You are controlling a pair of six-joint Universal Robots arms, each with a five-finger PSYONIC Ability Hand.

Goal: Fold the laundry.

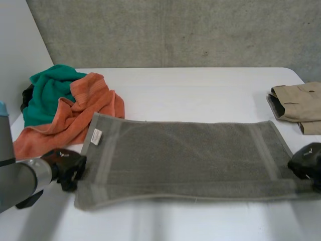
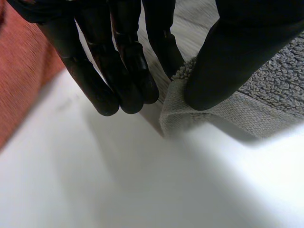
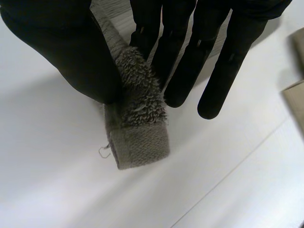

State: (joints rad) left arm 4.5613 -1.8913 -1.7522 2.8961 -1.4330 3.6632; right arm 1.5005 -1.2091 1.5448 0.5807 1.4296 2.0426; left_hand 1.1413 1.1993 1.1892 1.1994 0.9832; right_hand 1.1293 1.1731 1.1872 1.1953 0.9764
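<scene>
- White bench (image 1: 200,90), concrete wall (image 1: 175,30) behind.
- Head view: grey towel (image 1: 185,160) spread flat along the bench's near side, long side running left to right, white tag (image 1: 96,136) near its left end.
- Left hand (image 1: 67,168) at the towel's left end by the near corner; right hand (image 1: 307,161) at the right near corner.
- Orange cloth (image 1: 80,110) and green cloth (image 1: 47,93) heaped at far left, orange touching the towel's far-left corner. Folded beige garment (image 1: 301,103) at far right, apart from the towel.
- Left wrist view: thumb (image 2: 223,61) on top of the towel corner, one finger (image 2: 164,42) against its edge, so the corner is pinched and slightly lifted. Other fingers straight beside it, tips near the bench. Orange cloth beside the fingers.
- Right wrist view: towel corner clamped between thumb (image 3: 61,52) and the nearest finger (image 3: 147,23), hemmed tip sticking out below. Other fingers straight, off the cloth. Beige garment beyond the fingers.
</scene>
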